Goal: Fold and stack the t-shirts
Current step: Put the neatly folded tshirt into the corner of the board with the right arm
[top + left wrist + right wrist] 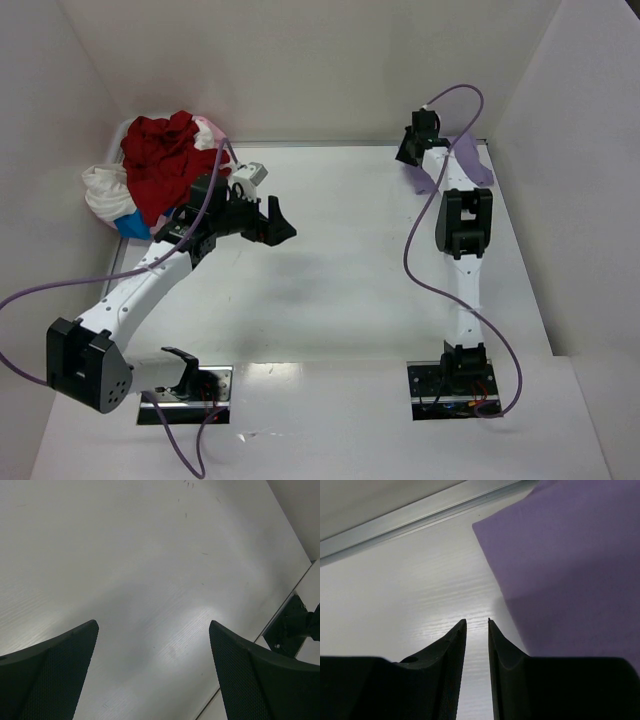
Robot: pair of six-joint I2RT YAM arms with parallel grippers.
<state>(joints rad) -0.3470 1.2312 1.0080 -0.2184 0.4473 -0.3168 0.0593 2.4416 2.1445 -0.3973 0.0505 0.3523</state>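
A lavender-purple t-shirt point(468, 160) lies at the table's far right corner, partly hidden behind my right arm. In the right wrist view its flat edge point(570, 570) runs just right of my fingers. My right gripper point(413, 142) point(476, 620) stands beside that edge with only a narrow gap between its jaws. Bare table shows through the gap and nothing is held. A heap at the far left holds the red t-shirt point(165, 160), the white one point(105, 190) and a pale pink one point(210, 130). My left gripper point(275, 225) point(153, 625) hangs wide open over bare table, right of the heap.
A blue piece of cloth point(130, 225) pokes out under the heap. White walls enclose the table on three sides, and a metal strip point(420, 512) runs along the back edge. The right arm's base plate point(290, 627) shows at the near edge.
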